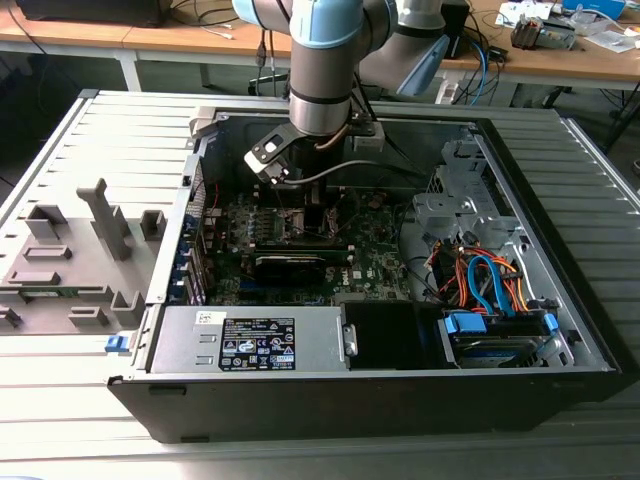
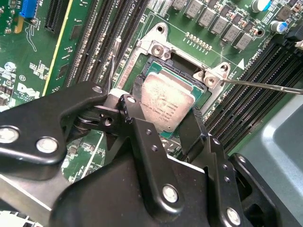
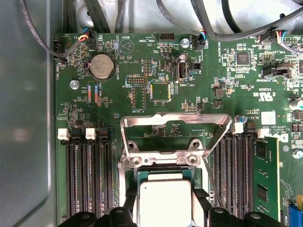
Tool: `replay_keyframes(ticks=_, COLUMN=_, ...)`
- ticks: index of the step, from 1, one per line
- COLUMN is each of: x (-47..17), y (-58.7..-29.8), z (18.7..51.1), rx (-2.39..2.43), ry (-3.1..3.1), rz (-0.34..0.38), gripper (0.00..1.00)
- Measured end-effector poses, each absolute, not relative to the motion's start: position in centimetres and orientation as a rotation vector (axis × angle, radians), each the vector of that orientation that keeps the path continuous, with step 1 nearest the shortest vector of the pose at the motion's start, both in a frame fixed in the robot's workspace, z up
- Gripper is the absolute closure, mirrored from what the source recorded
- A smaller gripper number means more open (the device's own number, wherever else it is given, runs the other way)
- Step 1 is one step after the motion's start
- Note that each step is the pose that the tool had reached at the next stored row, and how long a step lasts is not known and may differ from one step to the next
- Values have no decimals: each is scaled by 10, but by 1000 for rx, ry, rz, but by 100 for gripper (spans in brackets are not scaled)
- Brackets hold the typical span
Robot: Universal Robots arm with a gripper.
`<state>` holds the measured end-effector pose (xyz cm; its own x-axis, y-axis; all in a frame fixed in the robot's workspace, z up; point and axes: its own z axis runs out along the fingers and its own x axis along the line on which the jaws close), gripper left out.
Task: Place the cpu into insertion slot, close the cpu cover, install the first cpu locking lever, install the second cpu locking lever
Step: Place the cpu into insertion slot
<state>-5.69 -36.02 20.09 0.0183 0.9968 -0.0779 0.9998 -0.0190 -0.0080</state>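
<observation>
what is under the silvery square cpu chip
The grey-rimmed square insertion slot lies under the silvery square cpu chip; just its metal rim and dark edge show. Its centre is covered by the chip.

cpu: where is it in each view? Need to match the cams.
Exterior view: hidden under the arm, over the board.
Second wrist view: cpu held in the gripper, next to the bracket.
First wrist view: cpu in the gripper, next to the bracket.
Shared landmark: the two-screw silver bracket in both wrist views.
</observation>
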Motion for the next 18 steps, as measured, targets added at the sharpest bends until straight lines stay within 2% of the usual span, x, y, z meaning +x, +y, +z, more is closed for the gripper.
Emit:
replay_keyframes(ticks=3, x=-57, y=-360, z=201, rx=2206, ry=2165, rz=-95, gripper=43)
replay_keyframes(ticks=4, x=-57, y=-360, z=201, rx=2206, ry=2165, rz=-95, gripper=37)
replay_keyframes(ticks=14, x=-57, y=-358, z=214, rx=2207, ry=2166, rz=-90, gripper=37)
replay_keyframes(ticks=15, x=-57, y=-358, z=214, rx=2208, ry=2167, rz=-87, gripper=38)
replay_keyframes(ticks=18, x=-57, y=-358, z=213, rx=2211, ry=2183, rz=-69, gripper=58)
